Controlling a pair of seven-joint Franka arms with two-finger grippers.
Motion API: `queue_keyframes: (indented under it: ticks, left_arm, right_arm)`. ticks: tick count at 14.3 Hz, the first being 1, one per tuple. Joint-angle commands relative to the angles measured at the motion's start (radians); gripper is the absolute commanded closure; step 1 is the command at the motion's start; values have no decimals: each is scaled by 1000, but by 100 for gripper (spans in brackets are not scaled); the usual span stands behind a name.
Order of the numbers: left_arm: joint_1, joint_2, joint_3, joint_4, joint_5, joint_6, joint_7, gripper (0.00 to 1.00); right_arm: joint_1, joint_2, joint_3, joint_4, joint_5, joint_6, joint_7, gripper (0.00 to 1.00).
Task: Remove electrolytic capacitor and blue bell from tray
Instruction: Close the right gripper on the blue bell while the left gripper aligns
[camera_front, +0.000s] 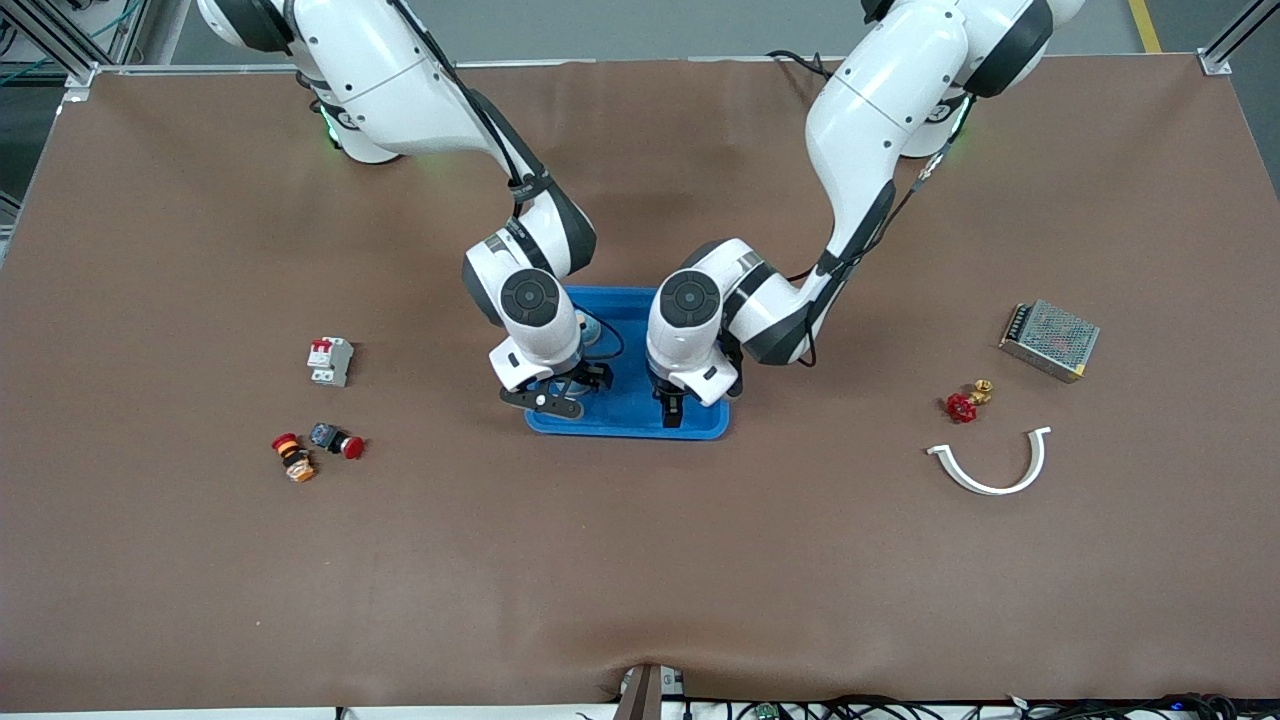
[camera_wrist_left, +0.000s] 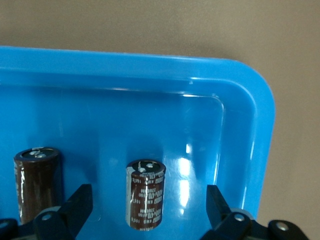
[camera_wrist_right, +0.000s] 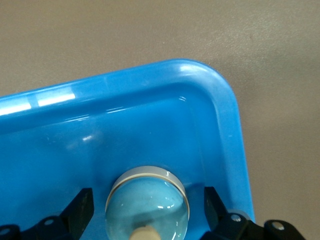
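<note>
you have both claws down over the shallow blue plastic tray (camera_front: 700, 425) in the middle of the brown table (camera_front: 640, 560).

your left gripper (camera_wrist_left: 150, 212) hangs low inside the tray with its black fingers (camera_wrist_left: 75, 205) spread wide. a dark brown cylindrical capacitor with a silver top (camera_wrist_left: 146, 200) stands upright on the tray floor between those fingers, with clear blue showing on each side, so nothing is pinched. a second brown capacitor (camera_wrist_left: 37, 182) of the same kind stands just outside one finger, also upright. the tray's rounded corner sits just past the other finger.

your right gripper (camera_wrist_right: 147, 212) is also low in the tray, near another rounded corner. its fingers (camera_wrist_right: 80, 207) stand apart on either side of the round pale glassy bell dome with a light rim (camera_wrist_right: 148, 207). there is a narrow gap of blue between the dome and each finger, so you are straddling the bell, not gripping it. a small cream knob shows at the dome's edge nearest the claw.

outside the tray, toward the right arm's end of the table, lie a white breaker with red switches (camera_front: 329, 360), a red push button (camera_front: 338, 440) and an orange and black part (camera_front: 294, 458). toward the left arm's end lie a metal mesh power supply box (camera_front: 1049, 340), a red valve handle with brass fitting (camera_front: 966, 402) and a curved white plastic strip (camera_front: 995, 465).
</note>
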Motion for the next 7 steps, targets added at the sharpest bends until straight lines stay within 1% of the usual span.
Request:
queue_keyframes:
  ticks: [1,2,4,6,7]
  left_arm:
    - [-18,24,11,27,31,9,-19,0]
    - [-18,24,11,27,31,9,-17,0]
    - [-18,23,11,27,30,9,-17,0]
    - [-18,21,11,27,30,9,-19,0]
    - [-18,21,9,27,30,9,-19,0]
  right_arm:
    - [9,12,-3,19,-22,2,29,24]
    - [9,11,-3,19,-22,2,29,28]
    - [9,11,-3,19,-22,2,29,43]
    - [9,11,-3,19,-22,0,29,54]
    - [9,11,-3,19,-22,2,29,54]
